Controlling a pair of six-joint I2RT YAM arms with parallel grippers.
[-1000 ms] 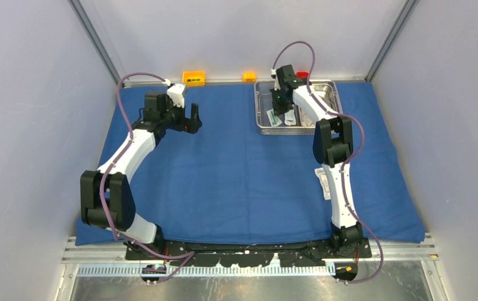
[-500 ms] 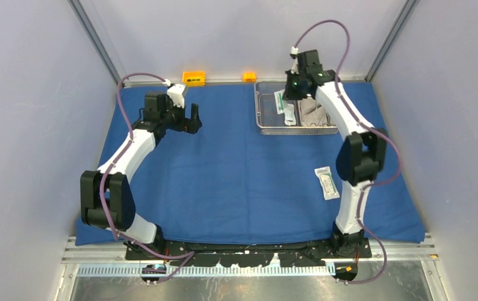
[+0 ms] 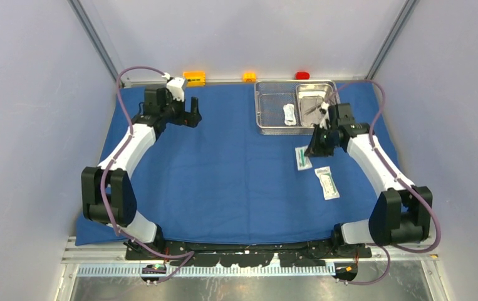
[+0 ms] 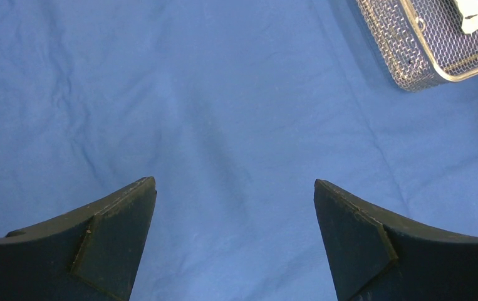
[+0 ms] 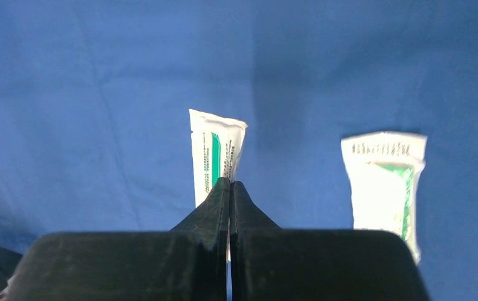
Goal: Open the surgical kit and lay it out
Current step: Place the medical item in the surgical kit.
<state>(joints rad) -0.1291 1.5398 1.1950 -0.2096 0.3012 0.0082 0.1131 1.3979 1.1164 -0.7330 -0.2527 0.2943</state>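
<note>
The blue cloth (image 3: 223, 182) covers your desk (image 3: 223, 81), creased but flat. Pale walls (image 3: 29, 125) close it in on three sides. The tray (image 3: 272, 103) sits at the far edge, right of centre, with the pan (image 3: 308, 97) in its right half and a loose packet (image 3: 290, 114) in its left.

Your right end effector (image 3: 314, 150) is clamped on a second packet (image 3: 301, 158) at the cloth, just nearer than the tray. A third packet (image 3: 327, 182) lies flat beside it.

Your left end effector (image 3: 192, 116) hangs wide open near the far left corner, holding nothing.

An orange block (image 3: 193, 78), a yellow block (image 3: 249, 76) and a red block (image 3: 302, 75) line the far edge.
</note>
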